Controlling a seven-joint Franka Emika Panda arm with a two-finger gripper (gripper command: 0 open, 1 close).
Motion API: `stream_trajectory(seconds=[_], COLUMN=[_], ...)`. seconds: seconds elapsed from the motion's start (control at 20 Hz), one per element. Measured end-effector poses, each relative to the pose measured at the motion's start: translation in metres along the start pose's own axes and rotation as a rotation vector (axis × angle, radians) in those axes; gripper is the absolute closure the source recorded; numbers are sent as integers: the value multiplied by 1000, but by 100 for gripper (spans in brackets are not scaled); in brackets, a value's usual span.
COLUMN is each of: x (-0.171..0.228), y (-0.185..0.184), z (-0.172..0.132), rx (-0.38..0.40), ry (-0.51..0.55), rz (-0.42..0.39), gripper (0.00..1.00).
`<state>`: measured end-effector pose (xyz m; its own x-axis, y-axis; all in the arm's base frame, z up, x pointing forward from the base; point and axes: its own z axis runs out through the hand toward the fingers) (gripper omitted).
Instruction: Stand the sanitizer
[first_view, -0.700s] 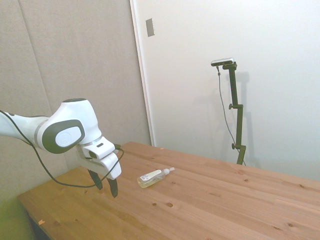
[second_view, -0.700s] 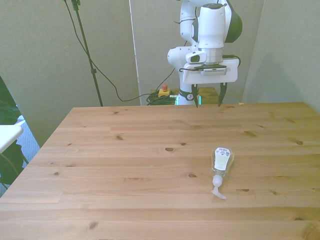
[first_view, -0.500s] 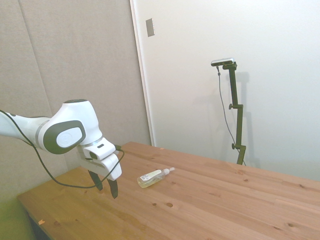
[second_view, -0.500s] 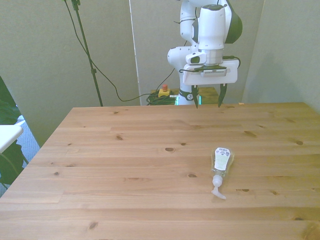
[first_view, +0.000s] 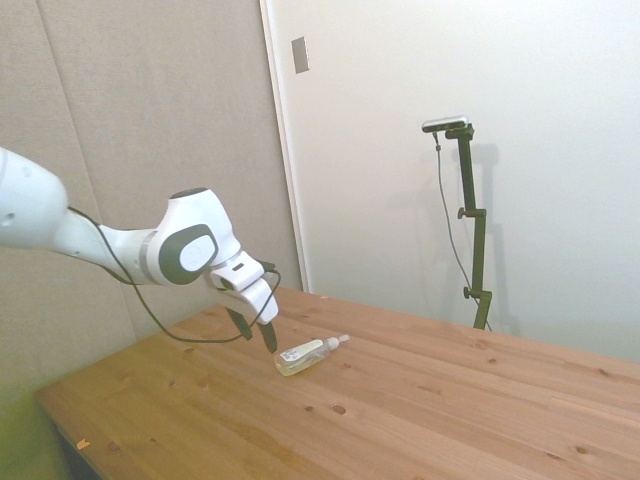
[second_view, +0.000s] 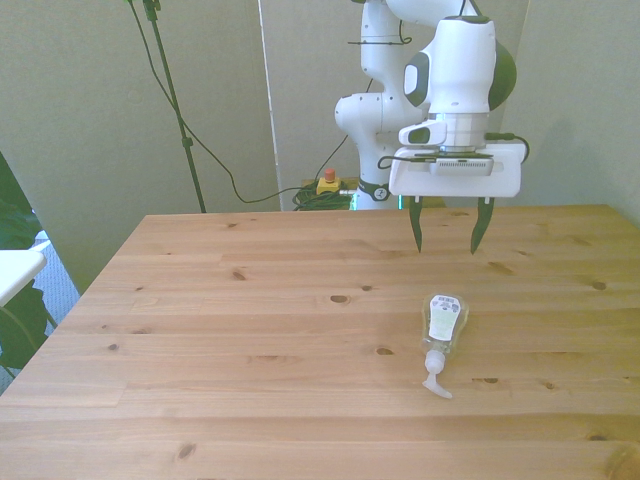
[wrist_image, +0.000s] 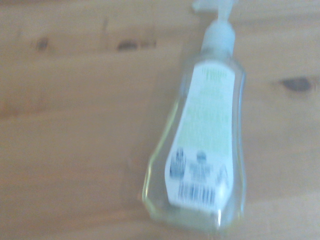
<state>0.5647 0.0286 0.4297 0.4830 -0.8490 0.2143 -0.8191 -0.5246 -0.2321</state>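
Observation:
The sanitizer (first_view: 304, 355) (second_view: 443, 322) lies flat on its side on the wooden table (second_view: 250, 330), white label up, its white pump cap pointing toward the table's near edge in the front view. It is a clear bottle of pale yellowish liquid. My gripper (first_view: 256, 332) (second_view: 447, 230) hangs open above the table, fingers pointing down, just behind the bottle's base and apart from it. The wrist view shows the sanitizer (wrist_image: 202, 140) close and blurred, label facing the camera.
A red and yellow button box (second_view: 327, 184) and cables lie on a wooden surface behind the table. Dark furniture stands at the front view's left edge.
The arm has reached out over the table, carrying the open gripper from the table's robot-side edge to just behind the bottle. The sanitizer has not moved.

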Motion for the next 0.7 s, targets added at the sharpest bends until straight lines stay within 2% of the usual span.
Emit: stream_trajectory(seconds=[0.15, 0.35, 0.7], x=[27, 52, 76], y=[-26, -44, -71], z=[29, 60, 83], rx=[16, 35, 64], ry=[18, 40, 71], rz=[58, 105, 143], gripper=[0, 0, 0])
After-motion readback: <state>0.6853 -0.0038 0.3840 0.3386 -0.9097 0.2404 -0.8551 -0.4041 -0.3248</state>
